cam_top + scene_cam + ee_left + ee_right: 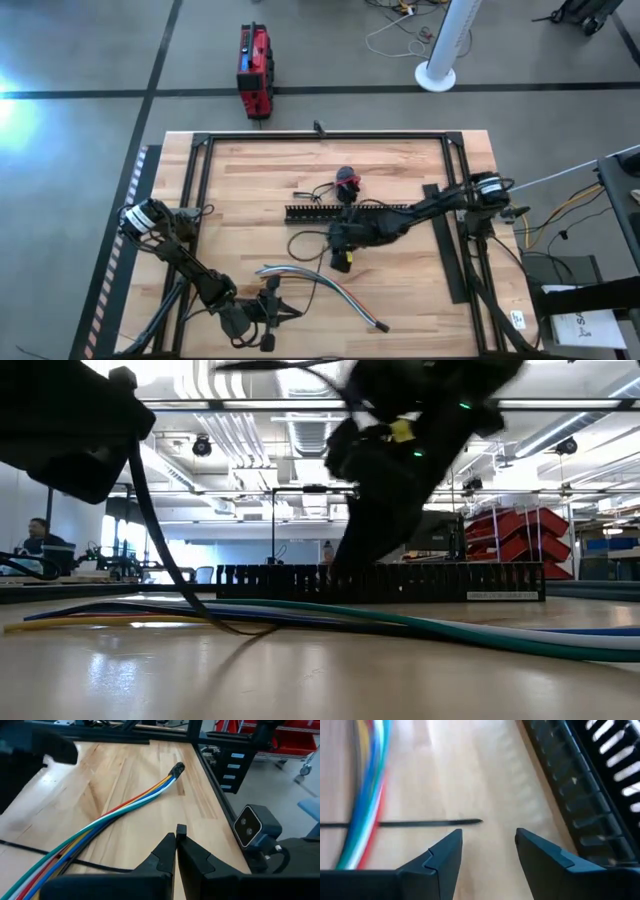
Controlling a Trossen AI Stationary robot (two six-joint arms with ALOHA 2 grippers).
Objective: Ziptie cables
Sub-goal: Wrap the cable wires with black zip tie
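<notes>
pale butcher-block wood fills the high view, a table (400,290) framed in black rails on a grey floor. the cables (325,290) lie toward six o'clock of the tabletop, a thin curved bundle whose long axis runs from nine o'clock down to about four o'clock, ending in a dark tip. the left gripper (268,312) sits at the bundle's near end, around seven o'clock of the table. the right gripper (343,252) hangs near the centre, just short of a long black comb-slotted duct (330,212) lying across the table.

from table height the cables (420,625) stretch flat across the wood in teal, white, blue and yellow strands, the duct (380,582) standing behind them as a toothed black wall.

past the left gripper (176,851), its fingers pressed fully together and holding the ziptie, the cables (125,807) point away toward one o'clock, glossy round strands ending in a dark cap.

between the right gripper (488,845) fingers, spread moderately apart and empty, the ziptie (420,823) shows as a thin straight black strip running nine to three o'clock, crossing the cables (367,795), its free tip pointing toward the duct (570,790).
</notes>
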